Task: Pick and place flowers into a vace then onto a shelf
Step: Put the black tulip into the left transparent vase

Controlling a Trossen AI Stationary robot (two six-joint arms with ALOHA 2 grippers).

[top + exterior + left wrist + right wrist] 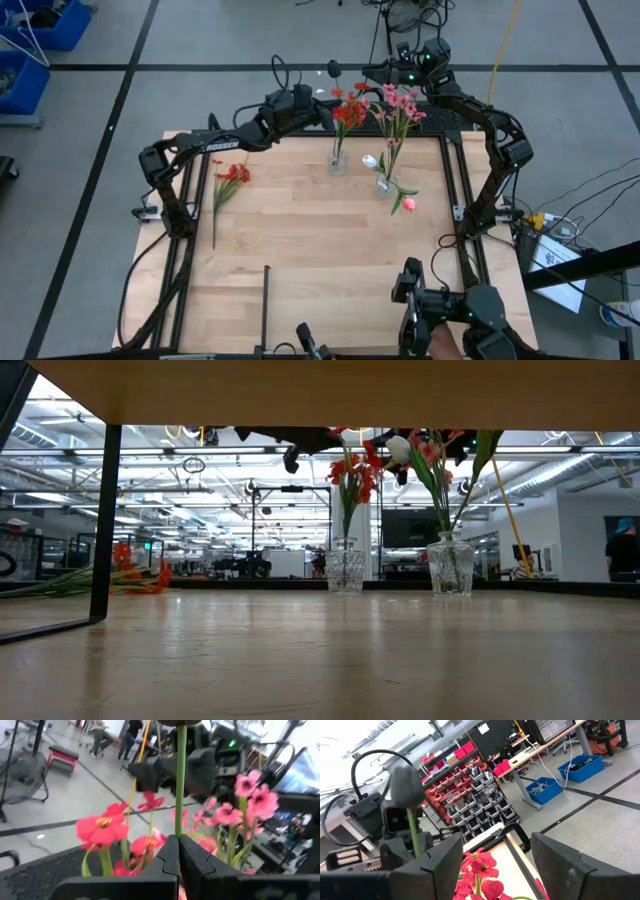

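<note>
my left pincer (178, 851), above the vase (338, 160): clamped on a green stem (180, 780). my right pincer (495, 865), just beside: wide apart, empty.

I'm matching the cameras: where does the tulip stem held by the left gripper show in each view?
High: tulip stem, top centre, bud end up.
Low: cannot make it out.
Left wrist: centre, upright, pinched in the left gripper.
Right wrist: left side, grey bud on top.
Shared landmark: red spray in its vase.

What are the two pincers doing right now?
Left pincer: closed, holding a green flower stem.
Right pincer: open, holding nothing.
</note>
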